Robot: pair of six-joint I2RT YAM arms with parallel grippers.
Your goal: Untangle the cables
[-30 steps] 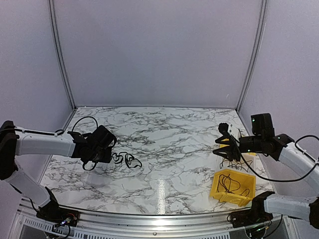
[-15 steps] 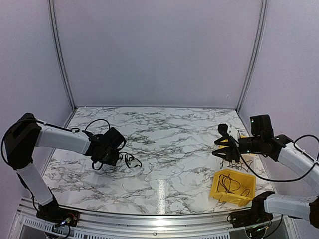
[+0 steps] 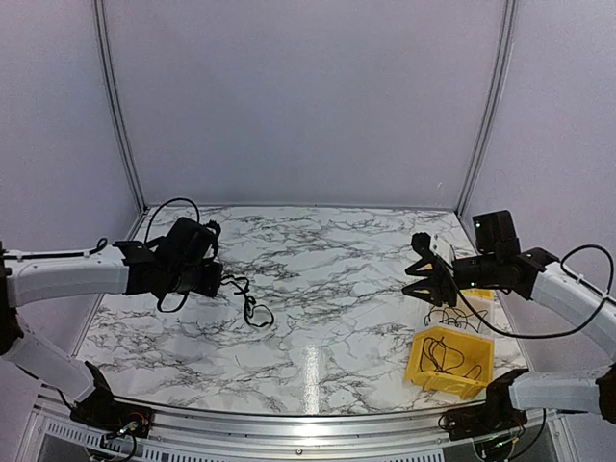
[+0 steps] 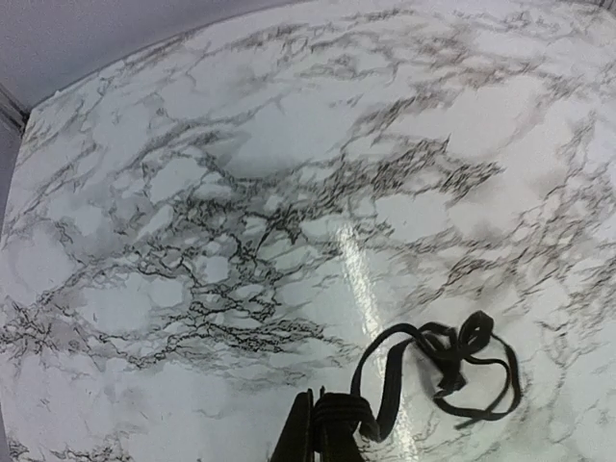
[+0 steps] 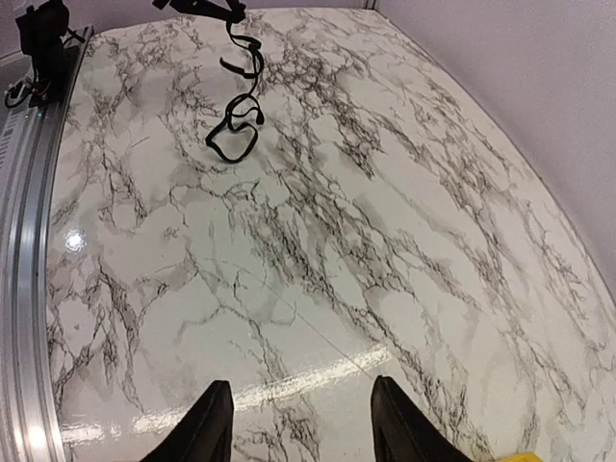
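Near right on the counter, a bin holds cables — more cables lie just behind it. Well left of the bin lies a cable loop, one end in the left claw; the right claw hangs behind the bin.

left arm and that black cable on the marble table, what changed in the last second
The left tool closed on one end of the thin black cable and drew back, lifting that end while the rest trails on the white marble table. The right tool shifted slightly toward the centre. Unchanged: the right tool is open and empty as before, and the yellow plastic bin sits where it was.
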